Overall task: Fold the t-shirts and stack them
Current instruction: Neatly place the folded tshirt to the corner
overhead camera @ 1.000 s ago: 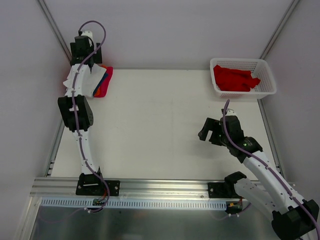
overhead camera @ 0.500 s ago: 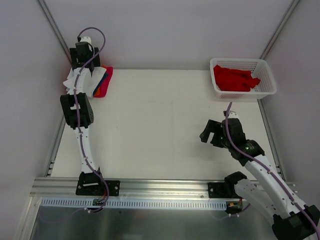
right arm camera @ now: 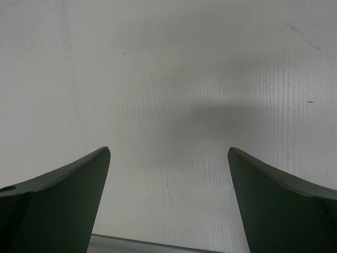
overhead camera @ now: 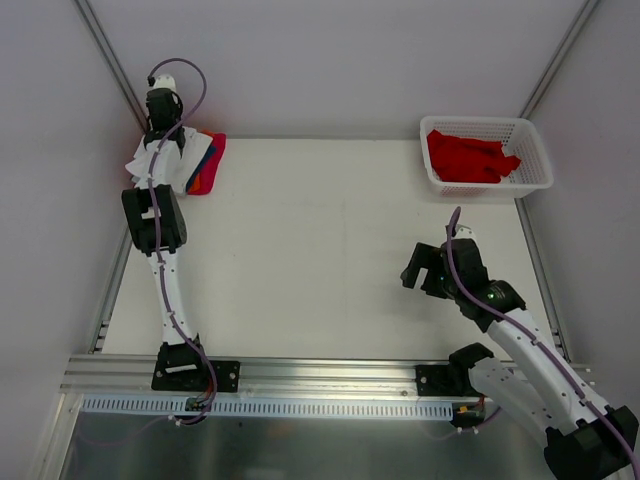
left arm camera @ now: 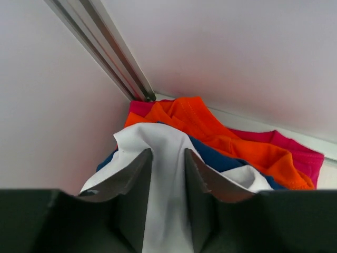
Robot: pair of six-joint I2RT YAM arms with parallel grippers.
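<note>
Top view, left arm: the left end effector [overhead camera: 164, 132] is hanging over the upper-left corner of the surface [overhead camera: 320, 250], tips down on the cloth there.
Top view, corner pile: a white t-shirt [overhead camera: 190, 155] is lying rumpled under that arm, on top of the folded t-shirts [overhead camera: 210, 162], whose red edge is showing on the right of the pile.
Top view, basket: a white lattice basket [overhead camera: 545, 172] is sitting at the upper right of the frame, with loose red t-shirts [overhead camera: 465, 158] lying inside it.
Top view, right arm: the right end effector [overhead camera: 418, 272] is hovering over bare surface at centre right, well apart from basket and pile.
Left wrist view, grip: the left end effector [left arm camera: 167, 155] is pinching a strip of the white t-shirt [left arm camera: 160, 139]; its dark fingers [left arm camera: 134, 174] are standing narrow, with white cloth filling the gap.
Left wrist view, pile: behind the white cloth, a blue t-shirt [left arm camera: 216, 158], an orange t-shirt [left arm camera: 210, 132] and a pink-red t-shirt [left arm camera: 295, 155] are lying layered, pushed up against the wall.
Left wrist view, corner: a metal rail [left arm camera: 105, 47] is running from the upper left of the frame down to the pile.
Right wrist view, grip: the right end effector [right arm camera: 168, 151] is standing wide apart and holding nothing.
Right wrist view, ground: only the white surface [right arm camera: 184, 79] is showing between its fingers [right arm camera: 68, 179], with a soft shadow lying at the centre of the frame.
</note>
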